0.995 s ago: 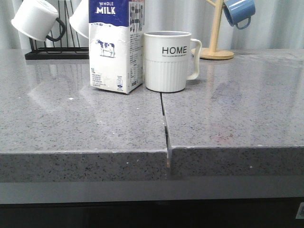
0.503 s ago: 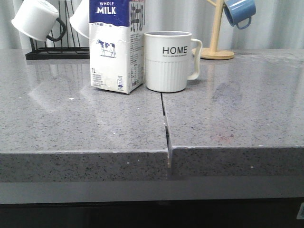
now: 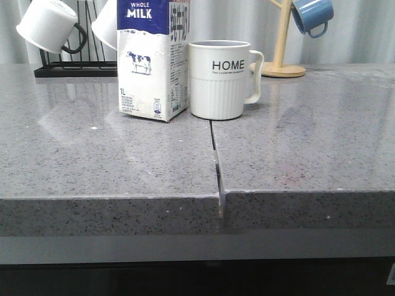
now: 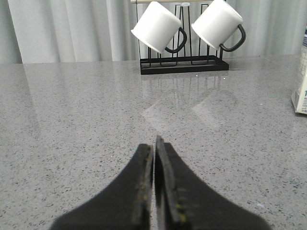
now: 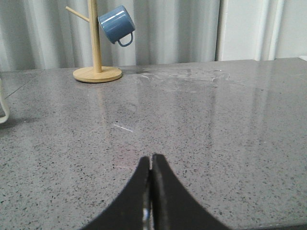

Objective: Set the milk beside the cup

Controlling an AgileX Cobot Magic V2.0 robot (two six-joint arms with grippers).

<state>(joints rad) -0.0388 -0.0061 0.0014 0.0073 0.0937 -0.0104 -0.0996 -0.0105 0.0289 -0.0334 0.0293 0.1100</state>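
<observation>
Front view shows the tall white-and-blue milk carton point(image 3: 152, 58) standing just left of the off-white ribbed "HOME" mug point(image 3: 221, 79), seemingly placed, both arms' fingers point(image 4: 154, 191) point(image 5: 151, 194) clenched empty.

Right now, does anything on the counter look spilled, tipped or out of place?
Nothing stands out. The milk stands upright beside the cup, which is upright too. No spill shows on the counter. Both grippers, left and right, are shut and empty.

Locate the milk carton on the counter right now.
In the front view the milk stands upright left of centre, right beside the HOME cup on its left.
</observation>
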